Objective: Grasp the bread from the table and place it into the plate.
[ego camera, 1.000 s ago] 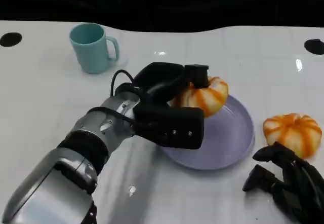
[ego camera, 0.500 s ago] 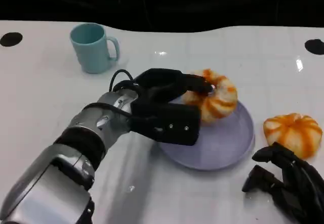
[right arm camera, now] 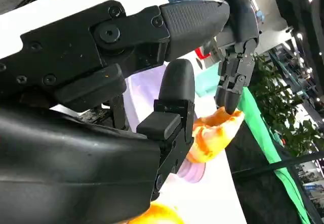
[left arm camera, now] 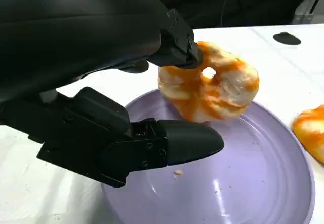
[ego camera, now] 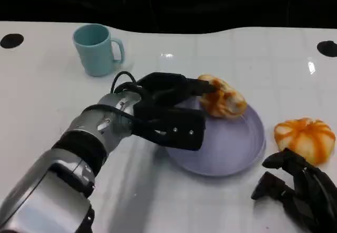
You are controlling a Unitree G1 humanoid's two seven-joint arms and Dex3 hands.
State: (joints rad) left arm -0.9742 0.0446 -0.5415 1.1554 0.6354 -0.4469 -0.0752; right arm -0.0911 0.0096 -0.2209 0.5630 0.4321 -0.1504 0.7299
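My left hand (ego camera: pixel 168 112) apparently only touched the bread (ego camera: pixel 222 99), tilted on the plate (ego camera: pixel 231 154) rim; a careless move risked it rolling onto the surface (ego camera: pixel 42 96).

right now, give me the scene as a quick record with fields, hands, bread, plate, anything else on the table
left hand: over the plate's near-left rim, fingers touching the bread
right hand: on the table near the second bread, fingers curled, holding nothing
bread: ring-shaped, orange and white, tilted, resting on the plate's far side
plate: lavender, a few crumbs inside
second bread: on the table right of the plate
mug: teal, upright, far left
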